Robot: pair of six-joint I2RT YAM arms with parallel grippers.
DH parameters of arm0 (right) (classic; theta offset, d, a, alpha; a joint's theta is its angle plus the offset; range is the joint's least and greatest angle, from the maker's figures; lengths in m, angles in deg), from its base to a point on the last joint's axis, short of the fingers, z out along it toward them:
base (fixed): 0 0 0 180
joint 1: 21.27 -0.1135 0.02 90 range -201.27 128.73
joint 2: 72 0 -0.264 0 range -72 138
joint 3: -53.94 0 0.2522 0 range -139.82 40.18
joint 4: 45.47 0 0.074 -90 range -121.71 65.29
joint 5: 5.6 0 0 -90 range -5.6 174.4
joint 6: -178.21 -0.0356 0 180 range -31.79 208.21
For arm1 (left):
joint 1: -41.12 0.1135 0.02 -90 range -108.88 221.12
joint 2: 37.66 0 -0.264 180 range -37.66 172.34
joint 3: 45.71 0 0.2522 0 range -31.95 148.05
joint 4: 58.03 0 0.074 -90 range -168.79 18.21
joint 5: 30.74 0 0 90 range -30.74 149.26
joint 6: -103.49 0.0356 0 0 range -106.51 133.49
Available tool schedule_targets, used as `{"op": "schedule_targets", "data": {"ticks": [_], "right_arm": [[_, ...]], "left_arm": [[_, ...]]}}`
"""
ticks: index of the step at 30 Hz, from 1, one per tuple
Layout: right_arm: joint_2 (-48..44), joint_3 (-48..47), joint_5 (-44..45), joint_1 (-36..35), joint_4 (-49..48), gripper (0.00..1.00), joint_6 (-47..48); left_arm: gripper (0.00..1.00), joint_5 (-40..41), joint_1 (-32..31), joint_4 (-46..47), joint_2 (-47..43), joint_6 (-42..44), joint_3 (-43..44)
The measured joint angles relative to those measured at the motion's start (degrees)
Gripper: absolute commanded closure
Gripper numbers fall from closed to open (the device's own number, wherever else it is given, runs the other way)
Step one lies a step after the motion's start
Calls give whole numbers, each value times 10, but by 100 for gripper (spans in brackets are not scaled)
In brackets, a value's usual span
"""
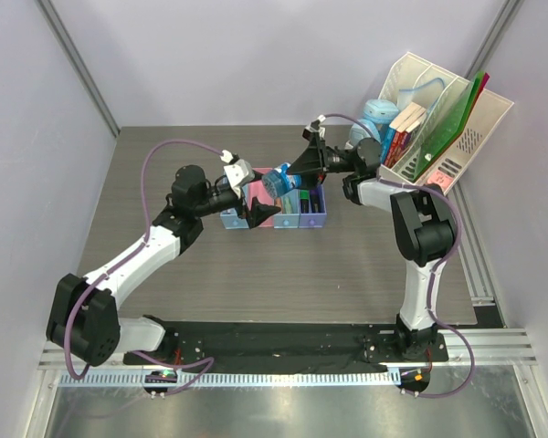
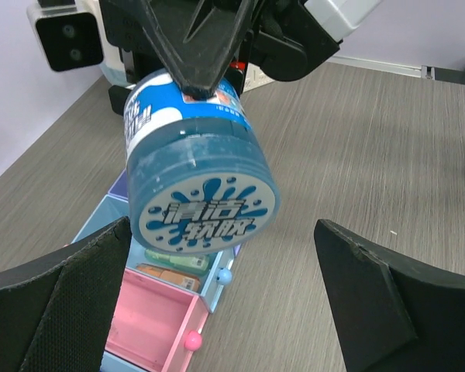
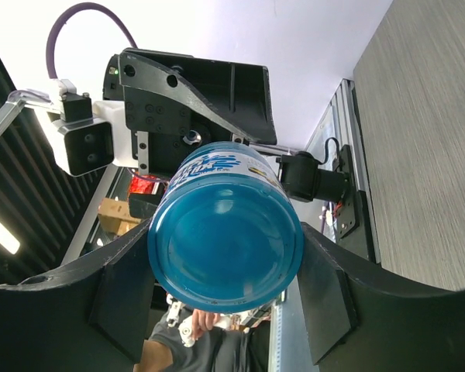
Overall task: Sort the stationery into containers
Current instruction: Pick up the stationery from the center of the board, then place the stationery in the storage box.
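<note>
My right gripper [image 1: 288, 173] is shut on the round blue roll [image 1: 274, 182], a squat blue tub with a white and blue printed end. It holds the roll on its side above the containers [image 1: 315, 216]. In the right wrist view the roll [image 3: 225, 232] fills the gap between the fingers [image 3: 325, 294]. My left gripper [image 2: 223, 229] is open and faces the roll's printed end [image 2: 205, 194], with its fingers on either side and apart from it. Below lie an empty pink tray [image 2: 151, 318] and a light blue tray [image 2: 217, 291] holding a green highlighter [image 2: 174, 260] and an orange highlighter [image 2: 167, 277].
A large white slanted file rack [image 1: 447, 119] with books and green folders stands at the back right. A pale blue and white object [image 1: 376, 114] sits beside it. White walls enclose the grey table [image 1: 256, 274] on three sides.
</note>
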Motion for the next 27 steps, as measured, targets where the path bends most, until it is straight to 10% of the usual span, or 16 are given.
{"op": "schedule_targets", "data": {"ticks": [20,27], "right_arm": [[31,0,-4,-33,-4,81,-1],[31,0,-4,-33,-4,81,-1]], "left_arm": [[0,-5,0,1,0,-11,0],[14,-2,0,0,4,-10,3]]}}
